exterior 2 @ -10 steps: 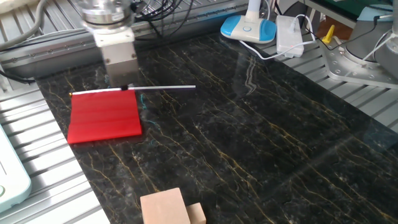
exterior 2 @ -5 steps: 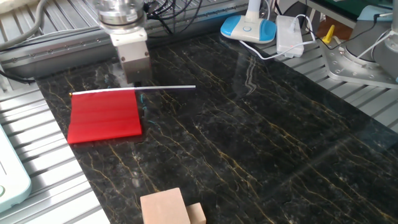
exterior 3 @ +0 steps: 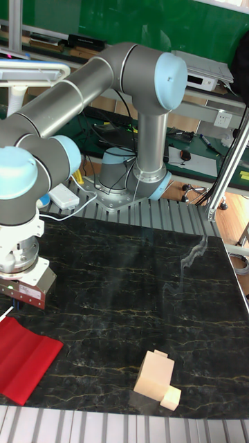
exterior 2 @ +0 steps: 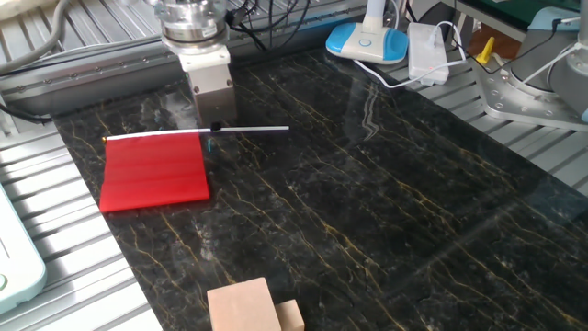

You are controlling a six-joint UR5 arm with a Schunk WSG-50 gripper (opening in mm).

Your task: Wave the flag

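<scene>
The flag lies flat on the dark marble table: its red sheet (exterior 2: 154,172) at the left, its thin white stick (exterior 2: 248,131) running along the sheet's far edge and out to the right. My gripper (exterior 2: 216,126) points straight down over the bare stick, just right of the sheet's corner, its tips at or just above stick level. The gripper body hides the gap between the fingers. In the tall fixed view the gripper (exterior 3: 16,303) stands just above the red sheet (exterior 3: 24,356), with only a short bit of stick showing at the left edge.
Three pale wooden blocks (exterior 2: 250,308) sit at the front edge of the table (exterior 2: 367,211). A blue-and-white lamp base (exterior 2: 367,41) and a white adapter (exterior 2: 427,51) with cables stand at the back right. A white tray (exterior 2: 14,262) lies off the left edge.
The gripper has slid to the right along the stick, from over the sheet's far corner to the bare stick. The flag has not moved.
</scene>
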